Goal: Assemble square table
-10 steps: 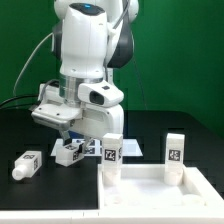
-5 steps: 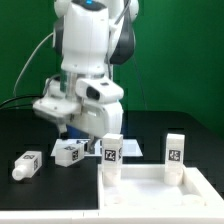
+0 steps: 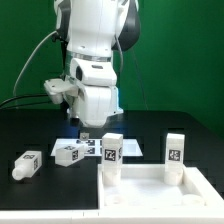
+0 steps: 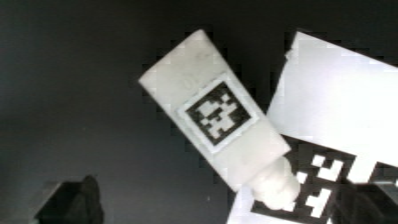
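Sitting near-right in the exterior view, the square tabletop (image 3: 160, 196) lies ribbed side up w/ two legs upright at its far edge: left upright leg (image 3: 112, 150) and right upright leg (image 3: 176, 149), tags facing the camera. Two more lie flat on the black table (image 3: 25, 125): middle leg (image 3: 68, 152), just left of the left upright one, and outer leg (image 3: 27, 165), further left. Marker board (image 3: 128, 146) lies behind them. Gripper (image 3: 72, 118) hangs above the middle leg, apart from it. In the wrist view both dark fingertips show, wide apart, so the claw is open.
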Controlling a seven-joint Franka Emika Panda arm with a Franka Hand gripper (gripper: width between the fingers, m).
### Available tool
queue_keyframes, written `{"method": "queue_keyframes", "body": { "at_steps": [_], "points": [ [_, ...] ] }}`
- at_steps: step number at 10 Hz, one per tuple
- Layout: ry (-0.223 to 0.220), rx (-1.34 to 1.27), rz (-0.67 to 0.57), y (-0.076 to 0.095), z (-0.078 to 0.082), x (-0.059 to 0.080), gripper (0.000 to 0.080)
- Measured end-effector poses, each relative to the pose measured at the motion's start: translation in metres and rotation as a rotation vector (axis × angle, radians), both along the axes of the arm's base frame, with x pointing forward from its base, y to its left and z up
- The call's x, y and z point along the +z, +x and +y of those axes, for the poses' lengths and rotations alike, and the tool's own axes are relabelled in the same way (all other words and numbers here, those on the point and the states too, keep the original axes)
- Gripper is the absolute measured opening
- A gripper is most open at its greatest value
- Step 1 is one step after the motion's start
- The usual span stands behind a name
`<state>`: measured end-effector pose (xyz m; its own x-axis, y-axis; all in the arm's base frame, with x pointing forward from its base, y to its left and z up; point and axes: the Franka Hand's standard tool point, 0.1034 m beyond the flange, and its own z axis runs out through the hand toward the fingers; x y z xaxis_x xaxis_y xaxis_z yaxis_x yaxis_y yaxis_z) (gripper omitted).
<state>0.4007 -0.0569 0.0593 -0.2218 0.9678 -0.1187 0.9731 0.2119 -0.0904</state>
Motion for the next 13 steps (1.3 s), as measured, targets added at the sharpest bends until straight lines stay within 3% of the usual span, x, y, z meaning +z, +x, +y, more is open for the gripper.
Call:
{"method": "queue_keyframes", "body": {
  "at_steps": [2, 4, 5, 9, 10, 12, 13],
  "points": [
    [-0.006, -0.131, -0.016, 0.0, 0.0, 0.0, 0.0649],
    [-0.059, -0.481, 0.014, 0.001, -0.014, 0.005, 0.0649],
    [-0.098, -0.649, 0.017, 0.002, -0.011, 0.007, 0.0649],
    [-0.098, -0.85, -0.02, 0.005, -0.008, 0.007, 0.0649],
    [-0.11, -1.023, -0.024, 0.004, -0.02, 0.005, 0.0649],
    [-0.19, -1.387, 0.01, -0.004, -0.029, -0.003, 0.0649],
    [-0.215, -1.465, 0.023, 0.001, -0.029, -0.002, 0.0649]
  ]
}}
